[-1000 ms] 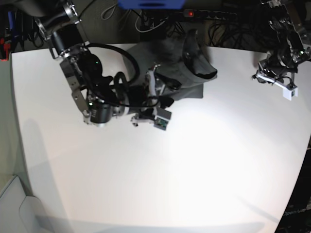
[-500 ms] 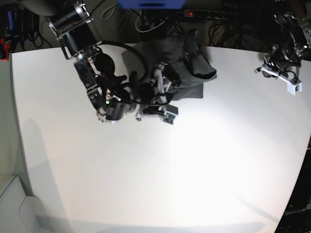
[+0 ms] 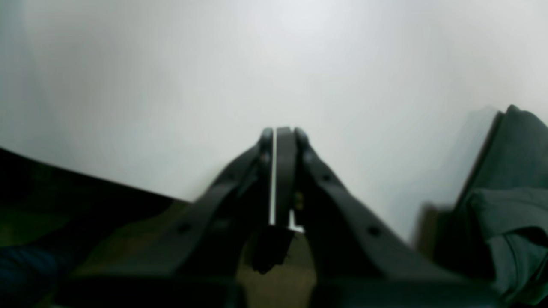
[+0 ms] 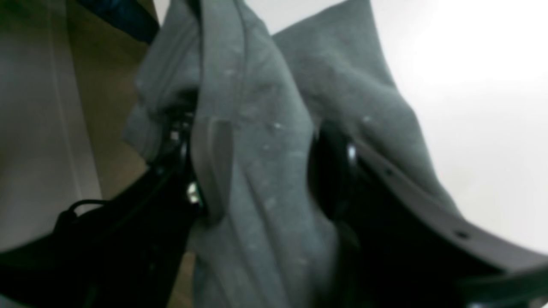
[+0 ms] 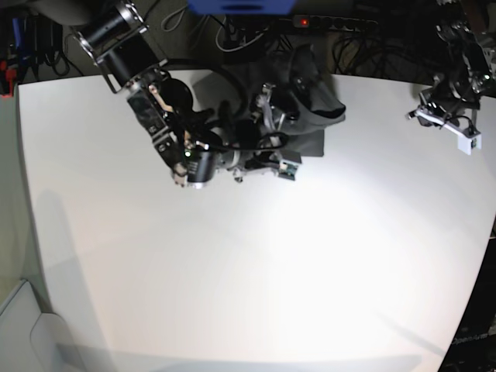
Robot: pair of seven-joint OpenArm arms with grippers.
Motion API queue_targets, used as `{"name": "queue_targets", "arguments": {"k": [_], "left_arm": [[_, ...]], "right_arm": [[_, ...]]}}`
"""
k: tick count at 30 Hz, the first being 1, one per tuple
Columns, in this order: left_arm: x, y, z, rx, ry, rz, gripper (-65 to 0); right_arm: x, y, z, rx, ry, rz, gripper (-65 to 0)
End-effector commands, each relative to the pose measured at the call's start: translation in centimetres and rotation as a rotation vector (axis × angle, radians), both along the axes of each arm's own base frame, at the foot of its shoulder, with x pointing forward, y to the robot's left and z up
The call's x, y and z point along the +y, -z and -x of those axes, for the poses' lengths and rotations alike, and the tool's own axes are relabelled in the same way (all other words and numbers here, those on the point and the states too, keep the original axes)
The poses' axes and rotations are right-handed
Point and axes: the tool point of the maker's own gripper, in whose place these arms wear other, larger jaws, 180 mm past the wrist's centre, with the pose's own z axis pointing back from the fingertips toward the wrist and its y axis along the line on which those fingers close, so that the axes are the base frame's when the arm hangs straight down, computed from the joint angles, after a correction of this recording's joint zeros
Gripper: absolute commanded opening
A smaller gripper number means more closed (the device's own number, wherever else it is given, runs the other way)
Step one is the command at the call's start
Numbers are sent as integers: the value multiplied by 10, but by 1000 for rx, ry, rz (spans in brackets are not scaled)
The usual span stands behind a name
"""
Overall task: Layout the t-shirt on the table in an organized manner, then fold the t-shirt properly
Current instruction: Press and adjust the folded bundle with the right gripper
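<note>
Grey cotton, dark and rumpled, lies heaped at the far edge of the table (image 5: pixel 232 263): the t-shirt (image 5: pixel 310 93) sits bunched near the middle of that edge, part of it raised in a fold while the rest sags flat toward the white surface.

The right arm reaches in from the far left corner, and the right gripper (image 5: pixel 267 128) is at the near side of the heap. In the right wrist view a thick fold of the t-shirt (image 4: pixel 252 171) hangs between the two dark fingers (image 4: pixel 338 171), which stand wide apart on either side of it. The cloth fills the gap and touches both, but the pincer is still open around the bunched fabric and not yet clamped on it.

The left gripper (image 5: pixel 453 132) hangs over the far right corner of the table, well apart from the shirt. In the left wrist view its fingers (image 3: pixel 261 171) are pressed together with only a thin bright line between them and nothing caught there; beyond the tips is bare white tabletop (image 3: pixel 171 85), and an edge of the t-shirt (image 3: pixel 509 205) shows at the right of that view.
</note>
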Motion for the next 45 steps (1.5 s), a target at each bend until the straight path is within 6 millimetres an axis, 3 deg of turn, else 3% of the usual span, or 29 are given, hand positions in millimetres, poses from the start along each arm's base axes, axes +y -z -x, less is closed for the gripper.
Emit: {"name": "queue_targets", "arguments": {"k": [1,5,9,20,32,35,39,45], "left_arm": [[5,-8,-5,-26,6,-19,-635],[5,-8,-6,-26,5,-18,-635],[5,-8,-5,-25,4,-17,-635],[4,-17,-23,-67,8,-17,-635],[4,-6,-20,-42,-6,6,-635],[4,-7,-21,-43,-5,5,-635],[4,-6,-19,-40,-5,5,-635],[4,-5,-18,-36,-6,6,-635]], "right_arm": [[4,-12,-9,-27,0,-38,-385],[-3,-12,-12,-39,2,-24,-553],[-5,-23,-20,-84,-6,-21,-650],[-24,-51,-42,-211,-27,41,-650],[-15,-59,-46,-227,-29,21,-649],[-12,-65,-52,-244,-30,16,-599],[-6,-65,-60,-234,-22,1,-482],[-5,-55,-66,-194,0,-8,-348]]}}
